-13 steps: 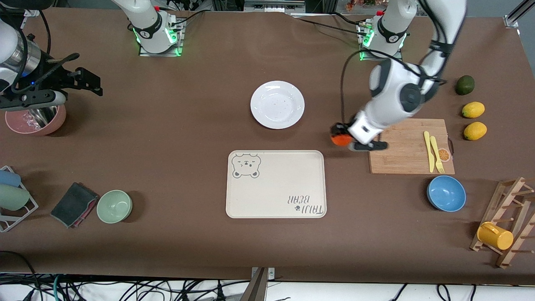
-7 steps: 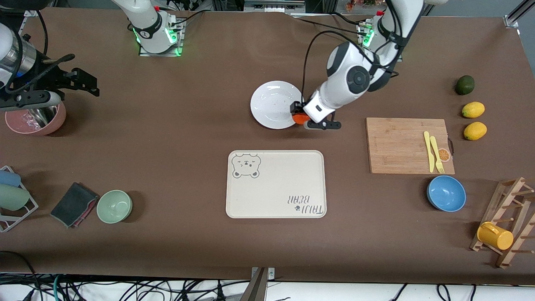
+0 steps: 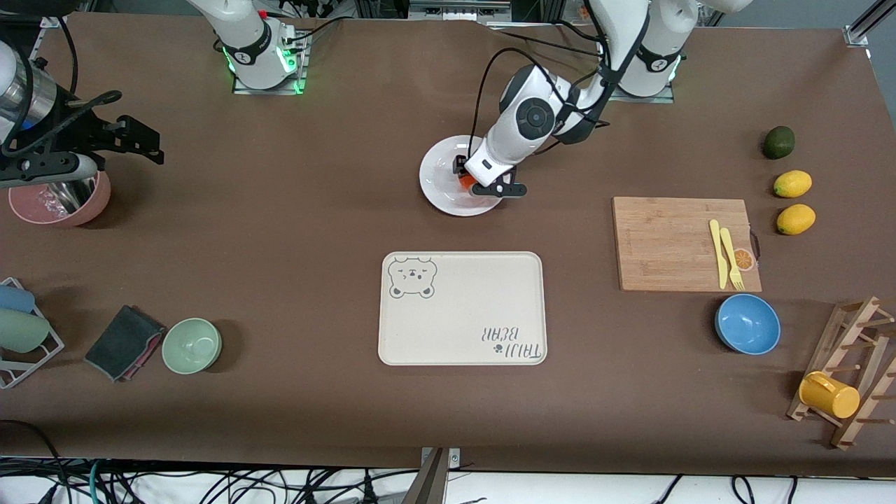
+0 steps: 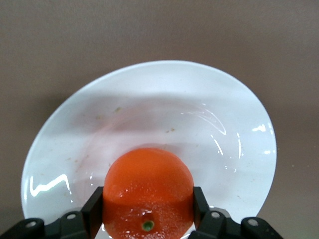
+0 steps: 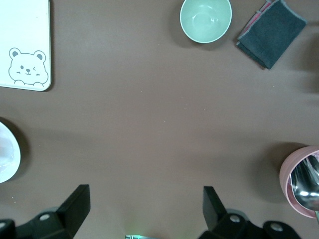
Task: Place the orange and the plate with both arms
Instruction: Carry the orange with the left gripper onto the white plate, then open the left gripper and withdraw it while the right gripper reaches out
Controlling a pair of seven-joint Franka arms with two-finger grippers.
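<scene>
at the bottom right of the front view a yellow mug [image 3: 829, 395] hung on a wooden rack [image 3: 855, 369], with a blue bowl [image 3: 747, 323] just above it in the frame. at lower left lay a dark folded cloth [image 3: 123, 342] beside a pale green bowl [image 3: 192, 345]. in the lower middle the cream bear tray [image 3: 462, 308] rested flat on the brown desk [image 3: 280, 231]. right of centre sat the wooden cutting board [image 3: 686, 243], carrying a yellow knife and fork [image 3: 726, 253] along its right edge, and two lemons [image 3: 793, 201] with a dark green fruit [image 3: 778, 142] stood at the right edge of the frame.

just above the tray, in the upper middle of the frame, lay the white plate [image 3: 444, 185]. the left gripper [image 3: 483, 183] hung over the plate's right half, clenched on the orange [image 3: 467, 182]; in the left wrist view the orange [image 4: 148, 193] sat pinched between both fingers [image 4: 93, 208] above the plate's [image 4: 149, 119] glossy basin. i cannot tell whether the fruit touched the plate.

at the upper left edge of the front view the right gripper [image 3: 122, 136] waited in the air over the desk beside a pink bowl [image 3: 59, 198], its fingers [image 5: 75, 205] spread wide apart and holding nothing.
</scene>
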